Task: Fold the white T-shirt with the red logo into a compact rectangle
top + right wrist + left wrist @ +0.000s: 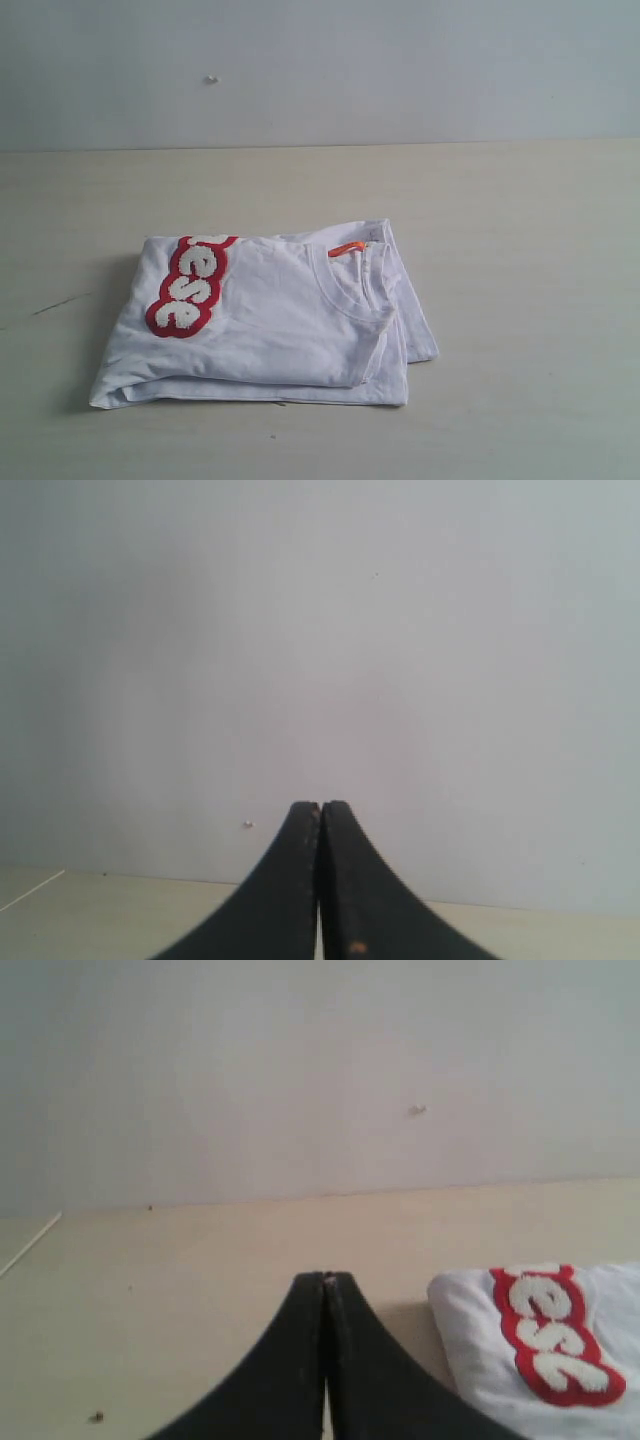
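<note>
The white T-shirt [280,320] lies folded into a rough rectangle on the pale table [520,260], collar and orange neck tag [347,248] facing up. The red logo [190,285] with white letters runs along its left part and wraps over the far fold. In the left wrist view a corner of the T-shirt [480,1350] with the red logo [550,1335] shows beside my left gripper [325,1278], which is shut on nothing and apart from the cloth. My right gripper [320,805] is shut too, empty, facing the wall. Neither gripper shows in the exterior view.
A plain grey wall [320,70] rises behind the table, with a small speck [211,79] on it. The table runs on to the left, right and front of the shirt. A thin dark mark [60,303] lies on the table at the left.
</note>
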`<state>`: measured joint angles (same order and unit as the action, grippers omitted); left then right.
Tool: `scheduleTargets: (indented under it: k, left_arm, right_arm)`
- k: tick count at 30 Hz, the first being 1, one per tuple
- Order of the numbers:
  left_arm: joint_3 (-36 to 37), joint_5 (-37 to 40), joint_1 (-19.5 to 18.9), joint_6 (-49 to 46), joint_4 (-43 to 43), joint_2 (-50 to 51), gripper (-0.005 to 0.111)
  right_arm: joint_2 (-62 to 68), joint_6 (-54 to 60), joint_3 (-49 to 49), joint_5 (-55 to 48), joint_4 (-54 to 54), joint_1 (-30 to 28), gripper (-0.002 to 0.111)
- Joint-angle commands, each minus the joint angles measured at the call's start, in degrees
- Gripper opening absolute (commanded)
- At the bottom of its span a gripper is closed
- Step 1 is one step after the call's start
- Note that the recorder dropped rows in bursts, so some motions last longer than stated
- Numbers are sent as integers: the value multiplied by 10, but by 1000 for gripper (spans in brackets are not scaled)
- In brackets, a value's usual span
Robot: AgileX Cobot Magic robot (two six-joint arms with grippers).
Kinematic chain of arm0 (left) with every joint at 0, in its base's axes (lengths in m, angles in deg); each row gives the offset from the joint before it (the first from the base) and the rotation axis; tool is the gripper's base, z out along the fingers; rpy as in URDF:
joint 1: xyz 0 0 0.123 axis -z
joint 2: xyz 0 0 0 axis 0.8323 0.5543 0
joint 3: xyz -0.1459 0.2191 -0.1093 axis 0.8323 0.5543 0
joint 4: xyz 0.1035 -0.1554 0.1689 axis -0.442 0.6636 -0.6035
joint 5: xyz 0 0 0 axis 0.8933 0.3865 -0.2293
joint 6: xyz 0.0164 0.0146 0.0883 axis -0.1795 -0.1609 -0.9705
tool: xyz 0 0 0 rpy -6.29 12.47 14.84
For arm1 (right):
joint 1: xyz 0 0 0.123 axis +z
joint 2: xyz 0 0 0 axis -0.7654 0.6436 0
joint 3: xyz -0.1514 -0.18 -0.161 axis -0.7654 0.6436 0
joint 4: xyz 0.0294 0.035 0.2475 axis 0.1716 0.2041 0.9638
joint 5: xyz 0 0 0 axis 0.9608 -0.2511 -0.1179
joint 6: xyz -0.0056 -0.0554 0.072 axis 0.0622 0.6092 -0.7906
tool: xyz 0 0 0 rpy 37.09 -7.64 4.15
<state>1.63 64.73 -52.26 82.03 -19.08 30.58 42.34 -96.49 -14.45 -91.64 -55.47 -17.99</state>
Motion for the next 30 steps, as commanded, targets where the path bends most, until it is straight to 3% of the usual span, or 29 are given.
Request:
scheduleTargets:
  k: [1,3,30]
  left_arm:
    - [2,90,-1,-4,9,-2,0]
    - [2,122,-1,-4,9,-2,0]
    - [2,118,-1,-4,11,-2,0]
  right_arm:
    - [-2,1,2,-1,2,0,0]
    - [-2,1,2,-1,2,0,0]
    - [-2,1,2,-1,-3,0,0]
